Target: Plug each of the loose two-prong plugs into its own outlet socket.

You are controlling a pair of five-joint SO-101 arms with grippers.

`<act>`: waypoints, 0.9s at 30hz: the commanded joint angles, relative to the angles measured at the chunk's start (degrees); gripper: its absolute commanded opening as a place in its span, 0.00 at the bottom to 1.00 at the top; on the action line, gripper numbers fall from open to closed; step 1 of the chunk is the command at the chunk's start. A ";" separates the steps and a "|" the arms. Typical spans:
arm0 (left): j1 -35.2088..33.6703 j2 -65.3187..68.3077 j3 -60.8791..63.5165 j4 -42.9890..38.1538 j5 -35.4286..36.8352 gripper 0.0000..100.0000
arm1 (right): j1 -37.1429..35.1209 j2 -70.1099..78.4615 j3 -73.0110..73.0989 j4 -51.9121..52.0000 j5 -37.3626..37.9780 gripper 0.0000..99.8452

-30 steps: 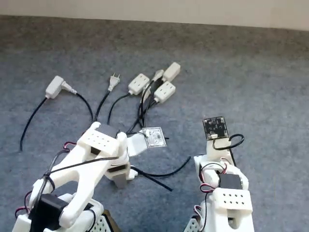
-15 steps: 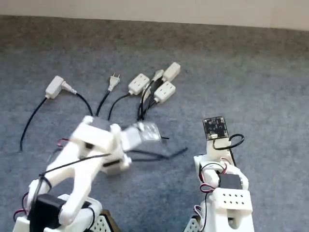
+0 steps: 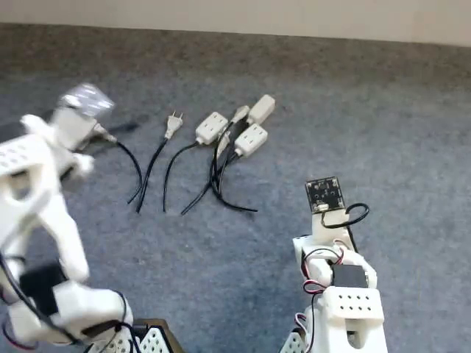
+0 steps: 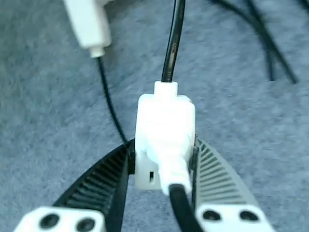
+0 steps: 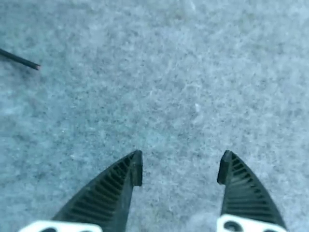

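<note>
Gripping a white plug (image 4: pixel 164 130) by its flat sides, left gripper (image 4: pixel 162 148) holds it well above the carpet (image 3: pixel 383 110), far left. Likely light, rigid shell; stiff cord (image 4: pixel 173 43) may tug. Right gripper (image 5: pixel 179 168) spread wide, empty.

A grey short-pile carpet (image 3: pixel 383 110) covers the whole work surface, meeting a pale cream wall (image 3: pixel 294 18) in a straight line along its far edge.

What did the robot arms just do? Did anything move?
The left gripper swung from the middle to the far left, carrying a white plastic connector block and its black cord along. The open right gripper and the middle white outlet blocks stayed put.
</note>
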 commanded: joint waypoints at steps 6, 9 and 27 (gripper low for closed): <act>-12.70 34.15 -44.97 7.21 1.14 0.00 | -0.75 -0.92 -0.22 -1.01 0.53 0.25; -13.49 44.62 -60.62 11.96 2.64 0.01 | -0.75 -0.92 -0.22 -1.01 0.53 0.25; -14.64 64.13 -98.77 22.42 11.52 0.31 | -0.84 -0.84 0.92 -1.01 0.70 0.25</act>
